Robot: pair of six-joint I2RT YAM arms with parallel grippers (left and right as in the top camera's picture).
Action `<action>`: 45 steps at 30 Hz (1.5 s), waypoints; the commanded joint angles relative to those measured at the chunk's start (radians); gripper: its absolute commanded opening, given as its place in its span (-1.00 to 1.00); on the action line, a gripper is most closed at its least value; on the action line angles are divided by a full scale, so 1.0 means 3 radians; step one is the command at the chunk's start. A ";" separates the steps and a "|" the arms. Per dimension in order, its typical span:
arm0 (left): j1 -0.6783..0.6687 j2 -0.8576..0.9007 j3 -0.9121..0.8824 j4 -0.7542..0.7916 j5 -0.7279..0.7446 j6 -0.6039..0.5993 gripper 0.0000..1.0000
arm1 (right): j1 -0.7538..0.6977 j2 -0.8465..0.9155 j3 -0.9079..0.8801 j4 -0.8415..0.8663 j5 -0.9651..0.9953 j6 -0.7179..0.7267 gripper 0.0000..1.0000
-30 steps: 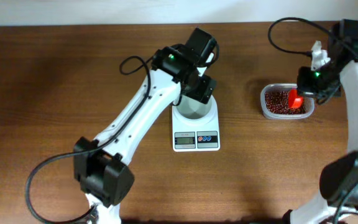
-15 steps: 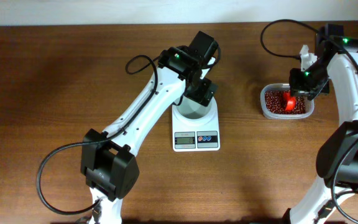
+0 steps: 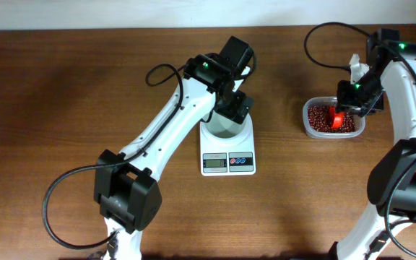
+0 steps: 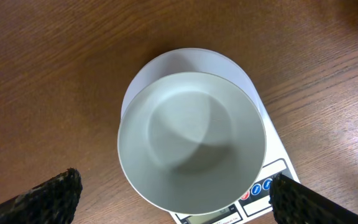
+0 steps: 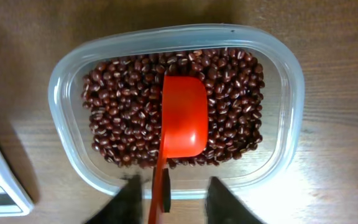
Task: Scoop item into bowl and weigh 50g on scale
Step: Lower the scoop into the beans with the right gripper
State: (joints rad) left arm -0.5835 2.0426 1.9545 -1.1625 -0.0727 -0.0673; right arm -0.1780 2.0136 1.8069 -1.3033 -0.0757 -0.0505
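While the left tool (image 4: 174, 198) hangs over the middle of the bench (image 3: 63, 108) with its dark fingers (image 4: 45, 196) spread wide apart, the small white bowl (image 4: 166, 124) sits upright and empty between them on the round far platform of the scale (image 3: 228, 162), neither finger touching its rim. The scale's grey display and three round buttons face the near edge; the reading is too small to make out. In the overhead view the left arm (image 3: 172, 123) hides most of the bowl. Well to the right of the scale, a clear plastic tub (image 5: 286, 93) stands on the bench, and the dark reddish-brown beans (image 5: 117, 118) lie inside it in a loose layer that covers its floor. The right tool (image 5: 178, 202) hovers above the tub's near rim, closing around the handle of a red scoop (image 5: 184, 118), which runs up between its two blurred fingers (image 5: 225, 199). The scoop's cup lies tipped on its side on the beans about the middle of the tub, and it shows only bare red plastic
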 commanded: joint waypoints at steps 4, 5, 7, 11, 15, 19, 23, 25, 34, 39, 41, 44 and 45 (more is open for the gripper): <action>-0.0017 0.0023 0.0037 0.0008 -0.0050 0.0042 0.99 | 0.0056 0.0023 -0.0029 0.0064 -0.0006 0.0019 -0.40; -0.0017 0.0023 0.0036 0.0008 -0.0050 0.0042 0.99 | 0.0072 0.0023 -0.0029 0.0089 -0.0005 0.0018 -0.45; -0.0017 0.0023 0.0036 0.0006 -0.0050 0.0042 0.99 | 0.0078 0.0023 -0.0031 0.0109 0.0027 0.0018 -0.65; -0.0017 0.0023 0.0036 0.0006 -0.0050 0.0042 0.99 | 0.0069 0.0023 -0.0081 0.0127 0.0032 0.0018 -0.72; -0.0017 0.0023 0.0037 0.0006 -0.0050 0.0042 0.99 | 0.0072 0.0023 -0.0125 0.0170 0.0032 0.0018 -0.70; -0.0017 0.0023 0.0036 0.0005 -0.0048 0.0042 0.99 | 0.0071 0.0023 -0.0122 0.0179 0.0032 0.0018 -0.92; -0.0010 0.0023 0.0036 -0.0046 -0.0174 0.0131 0.82 | 0.0069 0.0017 -0.0113 0.0145 0.0032 0.0018 -0.92; -0.0003 0.0023 0.0036 -0.0060 -0.0196 0.0126 0.35 | 0.0066 0.0013 -0.0113 0.0145 0.0033 0.0005 -0.92; -0.0010 0.0015 0.0079 -0.0623 0.0404 0.0028 -1.00 | 0.0066 0.0004 -0.0113 0.0114 0.0165 0.0006 -0.92; 0.0028 -0.0158 0.0314 -0.1038 0.0320 0.0067 -1.00 | 0.0066 0.0004 -0.0113 0.0075 0.0209 0.0005 -0.92; 0.0028 -0.0251 0.0314 -0.1099 0.0135 0.0066 -1.00 | 0.0066 0.0004 -0.0113 0.0071 0.0234 0.0005 -0.92; 0.0028 -0.0318 0.0313 -0.1161 -0.0041 0.0067 -1.00 | 0.0066 0.0004 -0.0113 0.0047 0.0308 0.0005 -0.92; 0.0034 -0.0322 0.0313 -0.1167 -0.0041 0.0067 -1.00 | 0.0065 0.0004 -0.0113 0.0045 0.0305 0.0005 -0.92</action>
State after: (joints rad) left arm -0.5812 1.9945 2.0254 -1.5055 -0.0296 -0.0483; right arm -0.1600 2.0140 1.7771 -1.2804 -0.0360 -0.0502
